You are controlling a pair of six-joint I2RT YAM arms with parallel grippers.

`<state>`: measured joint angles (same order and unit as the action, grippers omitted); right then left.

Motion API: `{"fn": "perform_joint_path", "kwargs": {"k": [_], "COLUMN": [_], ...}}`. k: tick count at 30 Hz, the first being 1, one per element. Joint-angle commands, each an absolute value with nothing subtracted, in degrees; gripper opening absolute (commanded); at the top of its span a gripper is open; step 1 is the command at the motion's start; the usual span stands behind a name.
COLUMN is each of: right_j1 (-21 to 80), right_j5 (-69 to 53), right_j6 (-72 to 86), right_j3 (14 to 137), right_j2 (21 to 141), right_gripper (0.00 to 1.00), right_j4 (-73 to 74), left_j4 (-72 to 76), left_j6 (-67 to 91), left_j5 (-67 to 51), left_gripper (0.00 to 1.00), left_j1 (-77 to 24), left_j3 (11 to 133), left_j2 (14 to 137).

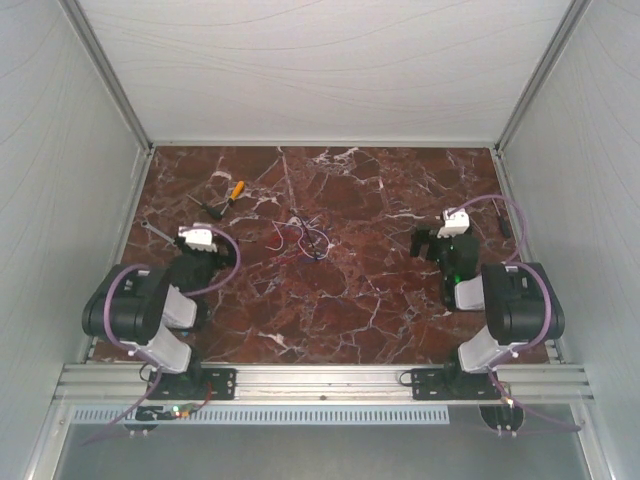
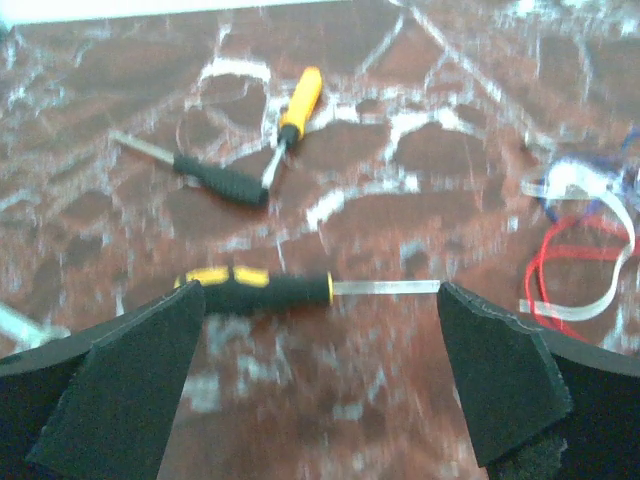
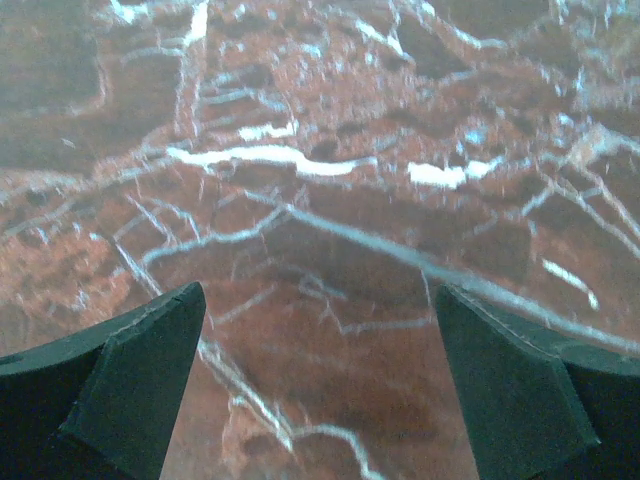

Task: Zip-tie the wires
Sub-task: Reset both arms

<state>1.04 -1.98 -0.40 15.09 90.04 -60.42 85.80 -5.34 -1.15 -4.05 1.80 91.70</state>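
Two robot arms sit at the near edge of a red marble table (image 1: 370, 300). The wires (image 1: 300, 236), a loose tangle of thin red, blue-purple and whitish loops, lie on the marble near the middle, between the two arms and touched by neither. The left gripper (image 2: 320, 300) hangs low over the table, released, its jaws spread wide. A black-and-yellow screwdriver (image 2: 265, 290) lies crosswise just beyond its fingertips, with the tangle off to its right. Farther back, a yellow-handled screwdriver (image 2: 300, 105) and a black-handled tool (image 2: 220, 182) meet at an angle. The right gripper (image 3: 320, 300), likewise released and wide, faces veined marble, well apart from the wires
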Motion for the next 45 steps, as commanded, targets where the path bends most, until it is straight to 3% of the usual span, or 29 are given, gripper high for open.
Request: {"fn": "perform_joint_path", "kwargs": {"k": [1,45], "right_j1": [-1.7,-0.8], "right_j5": [-8.6,-6.7], "right_j6": [1.7,1.1], "right_j3": [19.5,19.5], "right_j2": [90.5,90.1], "right_gripper": [0.98,0.98], "right_j4": [-58.8,-58.5], "left_j4": [76.2,75.8], "left_j6": [-0.5,2.9], "left_j5": [-12.8,-14.3], "left_gripper": [1.00,1.00], "left_j1": [1.1,3.9], "left_j3": [12.7,13.2], "left_j2": [88.7,88.9]}}
